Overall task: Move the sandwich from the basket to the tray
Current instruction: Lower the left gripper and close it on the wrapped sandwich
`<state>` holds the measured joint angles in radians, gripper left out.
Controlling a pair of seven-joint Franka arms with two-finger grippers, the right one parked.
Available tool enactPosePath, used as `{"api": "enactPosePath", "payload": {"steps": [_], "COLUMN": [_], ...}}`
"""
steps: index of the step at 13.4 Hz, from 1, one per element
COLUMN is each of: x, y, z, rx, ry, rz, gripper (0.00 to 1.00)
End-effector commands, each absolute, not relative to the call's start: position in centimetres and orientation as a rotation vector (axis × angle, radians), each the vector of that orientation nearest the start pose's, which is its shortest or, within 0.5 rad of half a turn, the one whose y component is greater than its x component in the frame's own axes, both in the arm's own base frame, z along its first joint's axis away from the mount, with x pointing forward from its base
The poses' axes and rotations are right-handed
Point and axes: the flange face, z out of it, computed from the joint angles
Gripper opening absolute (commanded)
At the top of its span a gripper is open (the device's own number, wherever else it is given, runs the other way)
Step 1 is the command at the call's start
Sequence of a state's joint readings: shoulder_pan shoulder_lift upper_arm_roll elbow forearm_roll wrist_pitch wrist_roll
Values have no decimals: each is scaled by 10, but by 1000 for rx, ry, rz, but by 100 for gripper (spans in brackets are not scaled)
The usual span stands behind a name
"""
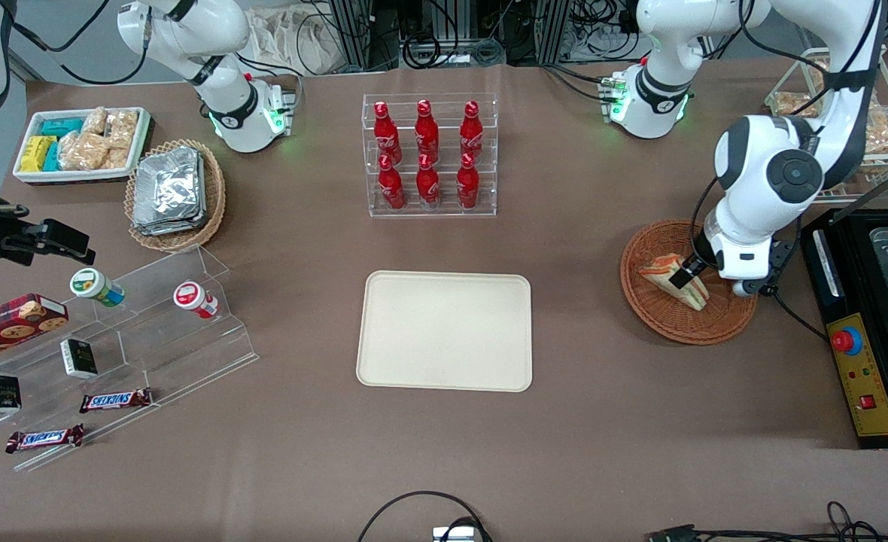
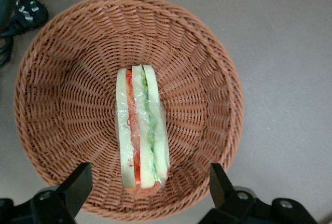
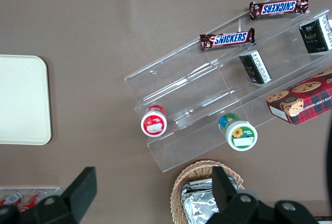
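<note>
The gripper (image 2: 148,185) hangs wide open above the basket (image 2: 207,68), holding nothing. The sandwich (image 2: 141,128) lies in the basket, well below its fingers (image 2: 78,182).

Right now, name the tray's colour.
Plain cream-beige tray, clearest in the front view; the gripper hangs open over the sandwich.

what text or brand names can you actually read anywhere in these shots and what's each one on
"SNICKERS": on both chocolate bars on the clear display steps.
Red bottles, the two round lids, small dark boxes, cookie box: print too small to read.
Sandwich, basket, tray: no text.
The gripper hangs open over the sandwich.
</note>
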<state>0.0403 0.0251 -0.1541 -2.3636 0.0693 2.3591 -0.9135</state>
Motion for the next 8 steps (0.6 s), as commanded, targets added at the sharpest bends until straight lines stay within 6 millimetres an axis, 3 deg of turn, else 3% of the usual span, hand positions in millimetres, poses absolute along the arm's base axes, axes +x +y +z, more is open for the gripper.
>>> {"api": "enactPosePath", "payload": {"steps": [1,8], "x": [487,476], "y": [-60,-60], "z": [289,252], "rx": [-2840,-2836], "ry": [-1167,-1206], "rz": [-26,-27], "gripper": [100,100]}}
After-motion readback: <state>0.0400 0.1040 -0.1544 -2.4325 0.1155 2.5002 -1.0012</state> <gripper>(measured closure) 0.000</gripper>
